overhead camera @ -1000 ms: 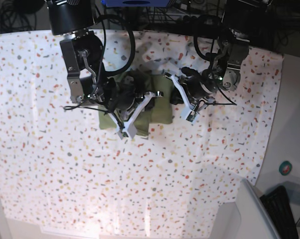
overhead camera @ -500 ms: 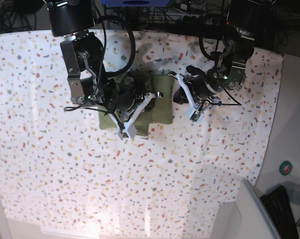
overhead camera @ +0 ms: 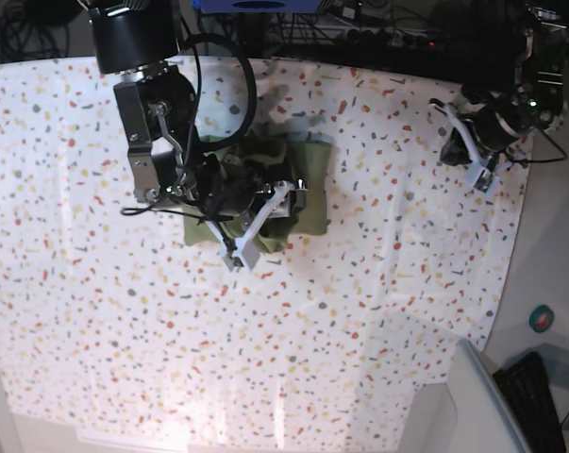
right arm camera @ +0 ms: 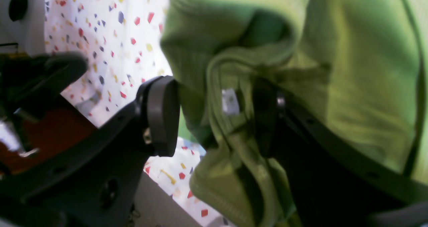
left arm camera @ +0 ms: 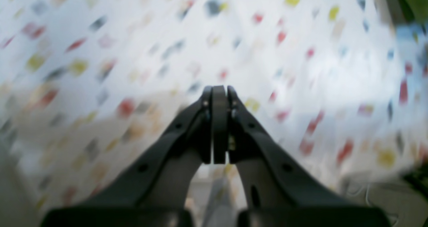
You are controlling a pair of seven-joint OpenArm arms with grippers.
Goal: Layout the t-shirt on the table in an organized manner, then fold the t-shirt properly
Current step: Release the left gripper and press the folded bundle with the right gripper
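Speckled table (overhead camera: 378, 311) seen mostly bare. T-shirt (overhead camera: 303, 184) found folded small near centre; folding judged nearly done. Right gripper (right arm camera: 214, 116) spread wide around collar fold, unpinched. Left gripper (left arm camera: 219, 120) closed, nothing held.

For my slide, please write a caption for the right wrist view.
Right gripper open around a bunched fold of the olive t-shirt.

The t-shirt (overhead camera: 298, 184) lies bunched on the bench (overhead camera: 359, 330), a little toward 12 o'clock from its middle. The right hand (overhead camera: 258, 226) sits over the shirt's 7 o'clock part, cloth between its fingers (right arm camera: 160, 115). The left hand (overhead camera: 477, 156) is well apart at 3 o'clock, above the bench's edge
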